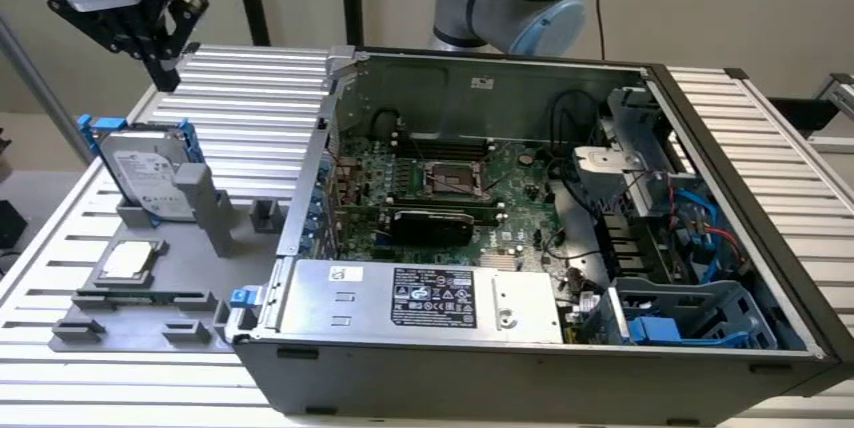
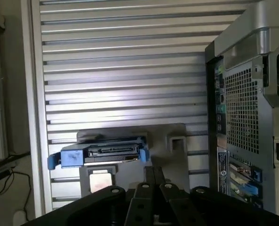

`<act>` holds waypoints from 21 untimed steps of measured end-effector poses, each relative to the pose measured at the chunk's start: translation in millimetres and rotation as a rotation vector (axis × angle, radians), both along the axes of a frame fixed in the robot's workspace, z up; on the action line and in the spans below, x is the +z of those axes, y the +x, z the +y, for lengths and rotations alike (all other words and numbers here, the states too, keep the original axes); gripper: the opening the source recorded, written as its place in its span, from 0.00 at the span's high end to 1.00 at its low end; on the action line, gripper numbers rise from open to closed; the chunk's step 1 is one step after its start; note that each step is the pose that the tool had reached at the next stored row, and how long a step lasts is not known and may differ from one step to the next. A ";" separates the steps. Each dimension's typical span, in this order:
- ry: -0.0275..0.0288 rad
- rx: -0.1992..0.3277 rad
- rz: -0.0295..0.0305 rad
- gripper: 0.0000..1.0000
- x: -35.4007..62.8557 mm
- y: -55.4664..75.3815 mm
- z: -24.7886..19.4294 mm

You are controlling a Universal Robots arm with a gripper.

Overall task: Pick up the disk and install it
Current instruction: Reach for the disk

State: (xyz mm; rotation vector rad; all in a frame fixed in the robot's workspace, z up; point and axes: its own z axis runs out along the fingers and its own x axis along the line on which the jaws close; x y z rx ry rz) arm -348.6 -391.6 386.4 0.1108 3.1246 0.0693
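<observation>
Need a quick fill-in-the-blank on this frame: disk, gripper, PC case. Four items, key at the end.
1. The disk stands ___ in its grey holder, not lying flat.
2. The plastic rails framing the disk are coloured ___.
3. The gripper hangs ___ the disk, clear of it.
4. The open computer case sits to the exterior view's ___ of the disk.

Missing words: upright; blue; above; right.

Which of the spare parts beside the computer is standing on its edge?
The disk in blue rails, upright in the grey holder; the square chip lies flat.
</observation>
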 end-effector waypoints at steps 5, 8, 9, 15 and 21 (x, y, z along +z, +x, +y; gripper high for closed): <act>0.0000 0.000 0.0040 1.00 -1.6 -22.9 0.1; 0.0000 0.000 0.0065 1.00 -3.0 -36.2 0.2; -0.0001 0.000 0.0075 1.00 -3.5 -40.9 0.3; -0.0010 0.000 0.0144 1.00 -7.4 -68.2 1.7; -0.0033 0.009 0.0146 1.00 -10.2 -80.3 6.9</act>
